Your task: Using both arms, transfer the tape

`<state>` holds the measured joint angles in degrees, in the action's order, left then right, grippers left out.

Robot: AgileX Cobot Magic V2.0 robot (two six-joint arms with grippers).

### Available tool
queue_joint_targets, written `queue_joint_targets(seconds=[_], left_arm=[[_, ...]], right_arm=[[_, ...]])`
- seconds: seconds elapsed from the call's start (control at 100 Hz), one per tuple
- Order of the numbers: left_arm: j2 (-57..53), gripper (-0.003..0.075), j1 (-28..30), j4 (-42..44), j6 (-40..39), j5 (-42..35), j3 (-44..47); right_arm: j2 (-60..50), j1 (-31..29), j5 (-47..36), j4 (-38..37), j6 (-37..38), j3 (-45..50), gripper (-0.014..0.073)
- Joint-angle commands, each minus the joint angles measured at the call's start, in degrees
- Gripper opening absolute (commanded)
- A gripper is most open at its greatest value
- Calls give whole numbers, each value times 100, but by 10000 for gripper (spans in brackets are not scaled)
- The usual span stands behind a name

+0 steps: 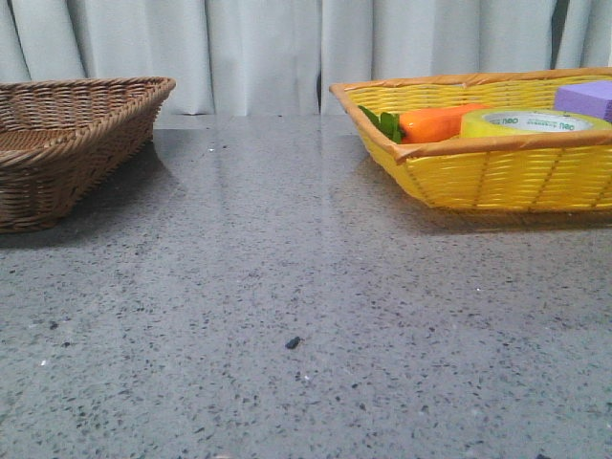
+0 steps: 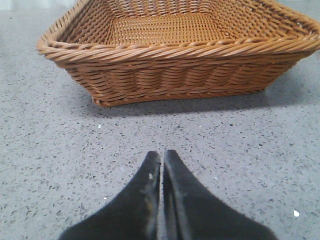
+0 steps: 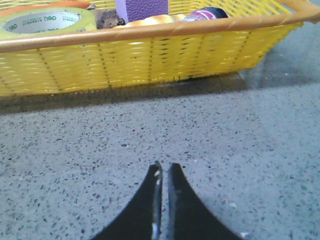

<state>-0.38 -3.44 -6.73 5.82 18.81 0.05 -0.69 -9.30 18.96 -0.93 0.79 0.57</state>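
Note:
The tape (image 1: 534,124), a yellow roll with a white core and green lettering, lies flat inside the yellow basket (image 1: 497,177) at the back right. It also shows in the right wrist view (image 3: 46,22). My right gripper (image 3: 164,167) is shut and empty, low over the grey table a short way in front of the yellow basket (image 3: 150,62). My left gripper (image 2: 162,155) is shut and empty, low over the table in front of the empty brown wicker basket (image 2: 175,70). Neither gripper shows in the front view.
The brown wicker basket (image 1: 67,143) stands at the back left. The yellow basket also holds an orange carrot toy (image 1: 435,122), a purple block (image 1: 585,96) and a dark object (image 3: 207,14). A small dark speck (image 1: 293,342) lies on the table. Grey curtains hang behind.

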Motion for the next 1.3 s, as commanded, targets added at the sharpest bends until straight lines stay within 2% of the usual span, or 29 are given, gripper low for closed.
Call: queue_joint_targets(seconds=[0.0, 0.55, 1.05, 1.29], left_arm=[[-170, -21, 6, -20, -54, -332, 68], [-170, -21, 6, -20, -54, -332, 68], [-170, -21, 6, -20, -54, -855, 68], [-161, -20, 6, -40, -54, -868, 68]], right_arm=[[-108, -36, -80, -6, -47, 124, -74], [-108, -36, -80, -6, -47, 124, -74], [-108, -36, -80, -6, -47, 124, -74], [-108, -36, -166, -6, -47, 124, -74]])
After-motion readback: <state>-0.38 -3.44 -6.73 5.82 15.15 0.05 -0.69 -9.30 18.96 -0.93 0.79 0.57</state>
